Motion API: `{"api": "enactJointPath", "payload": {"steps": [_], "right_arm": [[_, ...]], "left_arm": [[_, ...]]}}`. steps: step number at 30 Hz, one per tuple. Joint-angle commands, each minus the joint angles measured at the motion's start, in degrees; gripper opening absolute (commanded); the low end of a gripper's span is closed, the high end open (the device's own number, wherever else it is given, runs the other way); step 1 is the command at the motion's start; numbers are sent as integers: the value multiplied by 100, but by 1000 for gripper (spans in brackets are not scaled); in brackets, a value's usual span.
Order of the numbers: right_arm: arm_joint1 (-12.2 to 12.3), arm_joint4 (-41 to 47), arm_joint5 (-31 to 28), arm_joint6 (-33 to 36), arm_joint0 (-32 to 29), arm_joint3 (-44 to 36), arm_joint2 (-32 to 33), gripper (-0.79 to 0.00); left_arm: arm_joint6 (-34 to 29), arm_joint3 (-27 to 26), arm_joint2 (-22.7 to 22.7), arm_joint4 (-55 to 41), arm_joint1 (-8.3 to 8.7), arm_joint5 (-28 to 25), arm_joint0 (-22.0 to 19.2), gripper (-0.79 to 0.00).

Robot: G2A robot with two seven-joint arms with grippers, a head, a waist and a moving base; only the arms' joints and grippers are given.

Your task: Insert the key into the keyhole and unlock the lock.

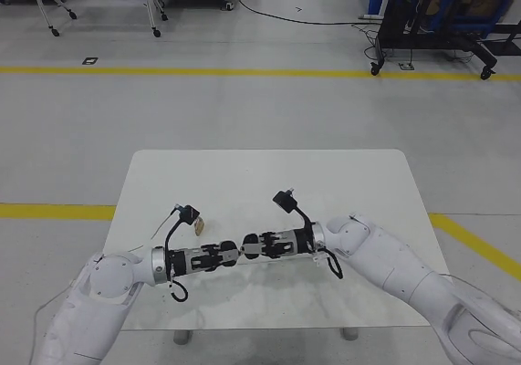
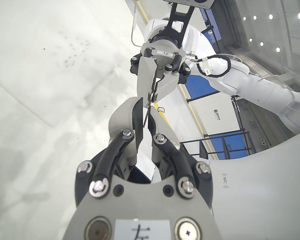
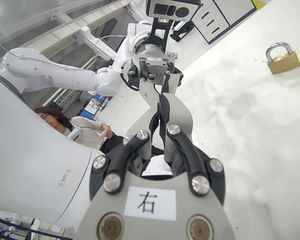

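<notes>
Where they meet tip to tip at frame centre, right gripper [image 3: 160, 102] pinches the key [image 2: 147, 116]; left gripper [image 2: 145, 107] fingers are closed around it. Padlock [image 1: 199, 224] stands on table [image 1: 351, 182], just left of centre.

Brass padlock [image 3: 283, 58], shackle closed, stands upright; a thin dark sliver, perhaps the key [image 2: 147, 117], is gripped nearby.
</notes>
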Motion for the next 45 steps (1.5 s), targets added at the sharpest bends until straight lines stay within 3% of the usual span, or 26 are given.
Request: {"api": "enactJointPath", "payload": {"steps": [1, 12, 13, 14, 15, 16, 17, 26, 33, 36, 39, 41, 43, 45], "right_arm": [[23, 33, 0, -1, 10, 21, -33, -785], [96, 263, 0, -1, -10, -9, -110, -785], [106, 324, 0, -1, -28, -20, -71, -785], [118, 380, 0, -1, -47, -24, -24, -785], [134, 440, 0, -1, -71, -24, 35, -785], [151, 550, 0, -1, -116, -38, 118, -785], [173, 617, 0, -1, -160, -54, 201, -785], [500, 1144, 0, -1, -981, -302, 1669, -785], [500, 1144, 0, -1, -981, -302, 1669, -785], [500, 1144, 0, -1, -981, -302, 1669, -785], [500, 1144, 0, -1, -981, -302, 1669, -785], [500, 1144, 0, -1, -981, -302, 1669, -785], [500, 1144, 0, -1, -981, -302, 1669, -785], [500, 1144, 0, -1, -981, -302, 1669, -785]], "left_arm": [[46, -4, -10, -9, 7, -13, 7, -785], [272, -29, -21, -9, 43, -74, 54, -785], [293, -31, -25, -2, 46, -71, 55, -570], [312, -32, -30, 0, 50, -70, 57, -434], [334, -38, -43, -7, 54, -78, 59, -225], [374, -41, -65, -38, 58, -95, 67, -74], [419, -47, -100, -66, 63, -121, 75, 0], [1058, -119, -736, -1189, 108, -250, 356, 0], [1089, -167, -730, -1048, 110, -236, 348, 0], [1672, -318, -945, 584, 143, -450, 355, 0], [2433, -571, -1066, 3253, 175, -303, 452, 0], [2762, -695, -855, 4537, 168, -77, 539, 0], [2909, -683, -671, 5177, 159, 8, 536, 0], [2952, -602, -490, 5697, 145, 183, 459, -188]]}}
